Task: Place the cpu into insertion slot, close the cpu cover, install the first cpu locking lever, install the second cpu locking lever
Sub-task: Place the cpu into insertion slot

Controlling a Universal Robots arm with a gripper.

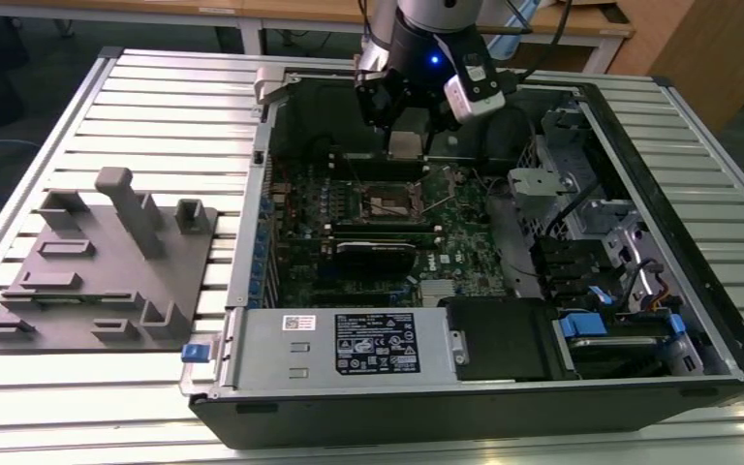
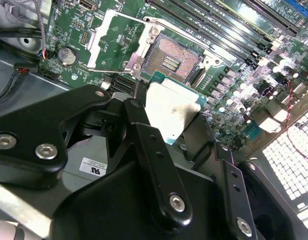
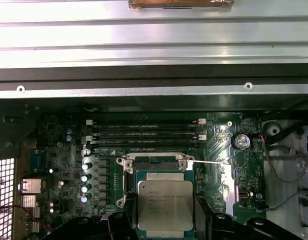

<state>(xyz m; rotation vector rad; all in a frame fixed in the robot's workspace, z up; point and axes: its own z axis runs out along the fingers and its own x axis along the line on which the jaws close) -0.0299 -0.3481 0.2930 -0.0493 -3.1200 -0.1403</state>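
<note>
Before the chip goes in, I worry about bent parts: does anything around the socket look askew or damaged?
Nothing stands out. The gripper holds the chip squarely near the empty socket, and the cover is swung open beside it. Fine damage would be too small to tell.

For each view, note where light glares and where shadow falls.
Second wrist view: the cpu, held in the gripper, glares nearly white on its metal top. First wrist view: the cpu is evenly lit, while the slatted table shines bright. Exterior view: the far end of the computer case lies in shadow.
</note>
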